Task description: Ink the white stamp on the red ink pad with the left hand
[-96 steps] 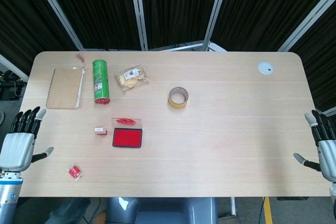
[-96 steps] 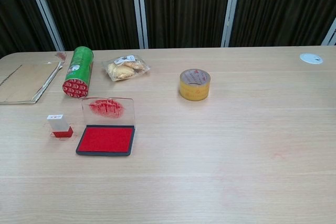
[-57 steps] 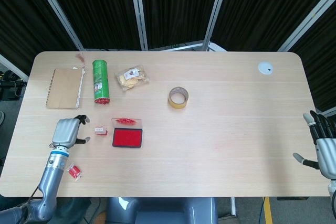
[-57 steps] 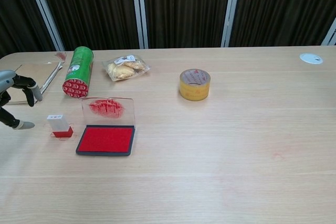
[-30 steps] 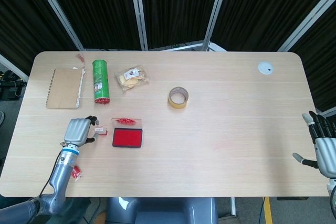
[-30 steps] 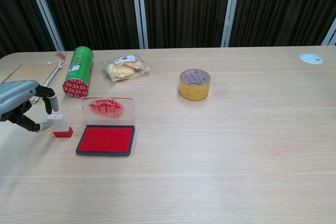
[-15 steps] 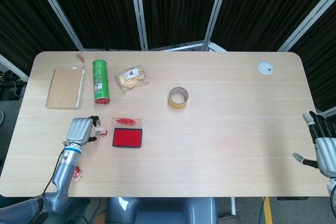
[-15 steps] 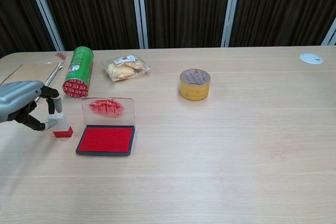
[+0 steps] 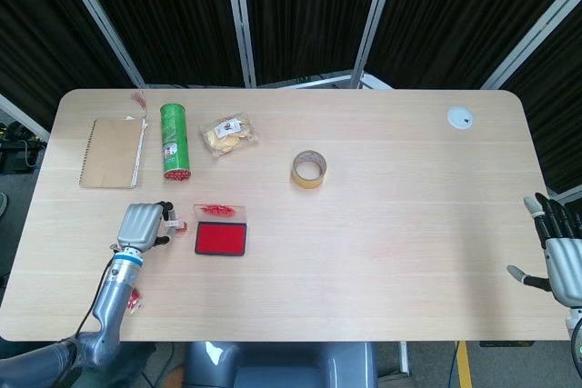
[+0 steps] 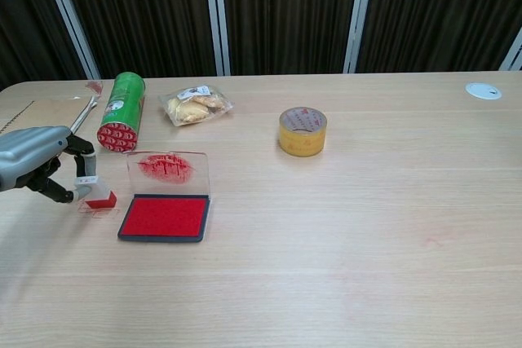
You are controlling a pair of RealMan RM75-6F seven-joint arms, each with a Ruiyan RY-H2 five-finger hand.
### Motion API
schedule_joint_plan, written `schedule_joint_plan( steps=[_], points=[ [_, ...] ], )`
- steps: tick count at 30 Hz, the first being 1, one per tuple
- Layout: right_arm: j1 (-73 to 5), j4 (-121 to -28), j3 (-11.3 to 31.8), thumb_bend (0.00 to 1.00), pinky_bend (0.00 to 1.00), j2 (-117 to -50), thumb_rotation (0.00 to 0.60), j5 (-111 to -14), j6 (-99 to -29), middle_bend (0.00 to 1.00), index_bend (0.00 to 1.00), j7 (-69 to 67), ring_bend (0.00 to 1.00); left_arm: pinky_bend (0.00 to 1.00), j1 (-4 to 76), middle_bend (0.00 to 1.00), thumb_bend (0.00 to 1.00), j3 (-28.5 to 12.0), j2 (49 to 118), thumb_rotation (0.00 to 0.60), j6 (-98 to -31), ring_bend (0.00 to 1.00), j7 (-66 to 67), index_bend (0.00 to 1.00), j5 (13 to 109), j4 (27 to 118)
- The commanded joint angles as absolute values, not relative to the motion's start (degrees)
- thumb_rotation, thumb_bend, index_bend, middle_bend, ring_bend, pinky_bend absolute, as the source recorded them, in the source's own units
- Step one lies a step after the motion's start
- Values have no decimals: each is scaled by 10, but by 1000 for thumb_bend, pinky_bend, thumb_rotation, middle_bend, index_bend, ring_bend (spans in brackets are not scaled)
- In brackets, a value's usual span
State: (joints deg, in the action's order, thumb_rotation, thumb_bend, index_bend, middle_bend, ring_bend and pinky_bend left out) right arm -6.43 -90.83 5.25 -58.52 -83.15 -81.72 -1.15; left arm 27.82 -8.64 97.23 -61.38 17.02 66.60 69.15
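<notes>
The white stamp [image 10: 90, 187] with a red base is pinched between the fingers of my left hand [image 10: 33, 160], just left of the ink pad. It is tilted and raised a little above a clear cap [image 10: 96, 210] on the table. From the head view, the left hand [image 9: 141, 224] lies beside the stamp [image 9: 173, 223]. The red ink pad [image 10: 165, 218] sits open in its black tray, and its clear lid [image 10: 167, 170], smeared with red, stands upright behind it. My right hand [image 9: 564, 261] hangs off the table's right edge, fingers spread and holding nothing.
A green can [image 9: 173, 140] lies behind the pad, with a brown notebook [image 9: 113, 153] to its left and a snack bag [image 9: 228, 134] to its right. A yellow tape roll [image 9: 308, 169] sits mid-table. A small red packet [image 9: 130, 297] lies near the front left edge, a white disc [image 9: 460, 117] far right.
My left hand came in from the table's left edge, closed its fingers on the stamp, and has now tipped and lifted it slightly off its clear cap. The right hand stayed put.
</notes>
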Motion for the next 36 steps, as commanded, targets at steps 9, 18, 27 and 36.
schedule_joint_plan(
  steps=[9, 18, 27, 36],
  points=[
    [-64, -909, 52, 0, 0, -585, 600, -830, -816, 0, 0, -12, 0, 953, 276, 540, 460, -84, 937, 600, -608, 904, 129, 573, 683, 750],
    [-64, -912, 52, 0, 0, -583, 600, -831, -815, 0, 0, -17, 0, 953, 277, 547, 526, -75, 870, 600, -594, 904, 110, 583, 702, 874],
    [-65, -911, 53, 0, 0, -582, 600, -827, -814, 0, 0, -20, 0, 953, 296, 554, 529, -73, 892, 600, -575, 904, 146, 589, 674, 880],
    [-66, -907, 55, 0, 0, -583, 600, -821, -809, 0, 0, -22, 0, 953, 314, 565, 533, -87, 926, 600, -570, 904, 183, 602, 632, 859]
  ],
)
